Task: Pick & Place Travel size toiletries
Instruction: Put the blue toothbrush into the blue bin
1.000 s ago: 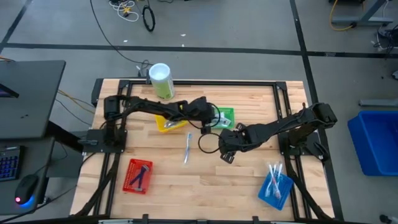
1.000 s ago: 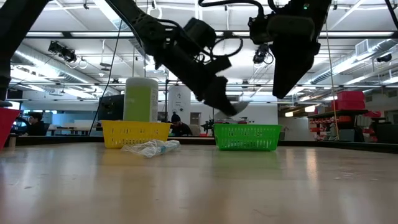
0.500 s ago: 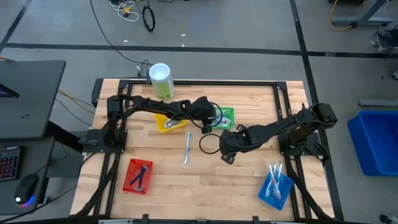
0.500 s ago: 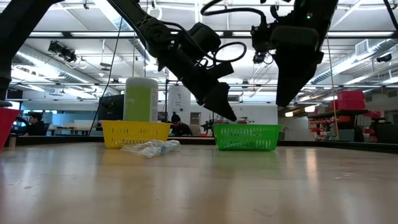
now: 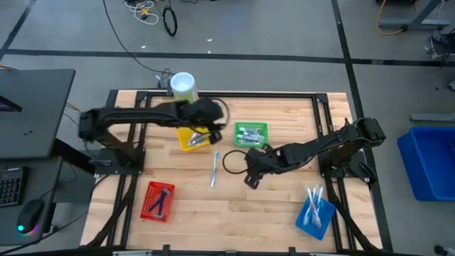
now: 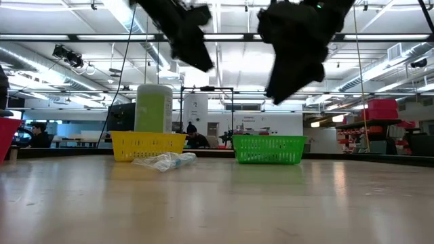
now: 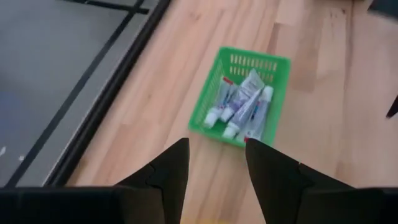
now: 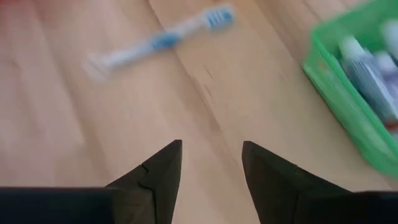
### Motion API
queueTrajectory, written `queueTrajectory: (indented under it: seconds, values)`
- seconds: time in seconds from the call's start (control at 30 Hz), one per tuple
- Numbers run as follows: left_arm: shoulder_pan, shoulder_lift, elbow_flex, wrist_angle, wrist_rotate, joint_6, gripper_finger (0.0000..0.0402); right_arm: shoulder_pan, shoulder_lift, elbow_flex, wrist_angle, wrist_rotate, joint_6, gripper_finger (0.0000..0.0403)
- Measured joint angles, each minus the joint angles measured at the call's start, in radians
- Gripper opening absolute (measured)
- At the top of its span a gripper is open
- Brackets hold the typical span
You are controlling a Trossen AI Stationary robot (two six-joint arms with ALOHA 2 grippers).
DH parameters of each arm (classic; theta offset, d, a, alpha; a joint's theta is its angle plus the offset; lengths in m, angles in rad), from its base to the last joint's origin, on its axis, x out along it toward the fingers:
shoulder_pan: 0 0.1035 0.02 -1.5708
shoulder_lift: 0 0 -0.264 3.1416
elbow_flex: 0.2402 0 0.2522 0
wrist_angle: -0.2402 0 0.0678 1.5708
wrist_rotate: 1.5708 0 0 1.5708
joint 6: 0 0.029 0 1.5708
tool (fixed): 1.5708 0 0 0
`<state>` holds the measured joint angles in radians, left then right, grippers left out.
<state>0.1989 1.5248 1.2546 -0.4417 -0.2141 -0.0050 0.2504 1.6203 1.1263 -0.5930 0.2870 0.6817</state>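
1. Nearest my working tool is the slim blue-and-white toothbrush (image 8: 163, 38) lying flat on the pale wooden table (image 5: 234, 206), alone on bare boards between the yellow basket and the right arm. My right gripper (image 8: 210, 163) hangs above the boards just short of it, fingers partly open and holding nothing.

2. I judge the step in hand to be picking that toothbrush. To do it well I would line the fingers (image 8: 163, 168) across the thin handle, come straight down at its middle, and close low, since so flat a thing can slip out.

3. Room is good: bare wood lies all round the brush. The green plastic mesh basket (image 5: 251, 134), already holding several small white tubes (image 7: 239, 106), sits just beside the right arm's path, so I would keep the wrist off its rim.

4. The left gripper (image 7: 214, 163) is raised near the yellow plastic basket (image 5: 193, 140), fingers apart and empty, looking down towards the green one. It could cross my line, so I would keep it clear.

5. Farther off, the blue basket (image 5: 315, 213) with toothbrushes sits near the table's front right edge, the red basket (image 5: 158, 200) front left, and the tall green canister with a white lid (image 5: 184, 91) at the back edge.
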Motion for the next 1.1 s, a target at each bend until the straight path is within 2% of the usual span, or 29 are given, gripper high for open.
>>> queueTrajectory:
  seconds: [0.17,0.33,0.43,0.53,0.7,0.8,0.97,1.1]
  values:
    - [-0.010,-0.211,-0.084,-0.060,-0.049,-0.044,0.0169,-0.008,-0.001,-0.001,0.167,-0.007,0.009,0.0178]
    - [-0.036,-0.418,-0.280,-0.058,-0.143,-0.147,0.0169,-0.055,-0.001,-0.002,0.297,0.026,-0.070,0.0179]
    - [-0.060,-0.529,-0.415,0.007,-0.199,-0.221,0.0169,-0.081,0.032,-0.002,0.395,0.011,-0.101,0.0181]
    - [-0.069,-0.613,-0.536,0.111,-0.206,-0.243,0.0169,-0.084,0.100,-0.003,0.523,-0.031,-0.262,0.0189]
    - [-0.071,-0.681,-0.648,0.228,-0.164,-0.245,0.0169,-0.096,0.204,-0.001,0.736,-0.238,-0.567,0.0215]
    - [-0.071,-0.690,-0.664,0.239,-0.163,-0.244,0.0169,-0.113,0.265,0.040,0.755,-0.349,-0.681,0.0228]
    - [-0.069,-0.688,-0.665,0.244,-0.163,-0.234,0.0169,-0.138,0.353,0.108,0.696,-0.398,-0.959,0.0236]
    - [-0.069,-0.688,-0.665,0.255,-0.165,-0.234,0.0169,-0.167,0.401,0.148,0.647,-0.406,-1.073,0.0230]
